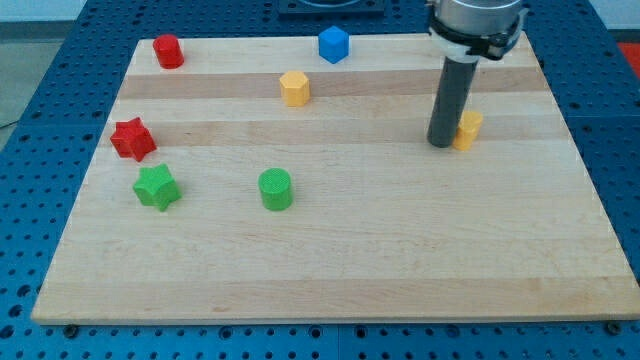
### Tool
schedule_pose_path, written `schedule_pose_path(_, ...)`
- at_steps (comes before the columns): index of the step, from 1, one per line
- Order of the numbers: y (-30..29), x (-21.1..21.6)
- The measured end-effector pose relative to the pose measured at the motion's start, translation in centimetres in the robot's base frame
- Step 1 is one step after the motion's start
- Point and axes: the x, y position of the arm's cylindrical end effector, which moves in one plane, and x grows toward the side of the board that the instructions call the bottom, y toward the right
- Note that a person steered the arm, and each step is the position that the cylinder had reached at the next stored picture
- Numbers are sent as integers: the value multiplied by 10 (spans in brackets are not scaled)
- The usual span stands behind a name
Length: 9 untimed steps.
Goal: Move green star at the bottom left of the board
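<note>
I have no pincer to open or close, only a straight dark rod, and my tip (441, 144) rests on the board (400, 260) toward the view's right, just beside a small yellow block (468, 130) that sits partly hidden behind the rod; I cannot tell whether the two touch. The green star (157, 187) lies well apart from me, near the view's left edge, about midway down the board, with the red star (132, 138) just above it and the green cylinder (276, 189) near it on the right. A red cylinder (167, 50), a yellow hexagonal block (294, 88) and a blue cube (333, 44) stand along the view's top. I judge the task barely begun: the approach is the step in hand, since nothing of mine is near the star. The next move calls for a long crossing to the left, passing above the green cylinder without nudging it, then settling at the star's upper right side, between it and the red star, so a push carries it down toward the bottom left corner.
</note>
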Motion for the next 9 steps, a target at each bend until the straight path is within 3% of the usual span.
schedule_pose_path(2,-15,0)
schedule_pose_path(4,-119,15)
schedule_pose_path(8,-134,-4)
schedule_pose_path(9,-172,13)
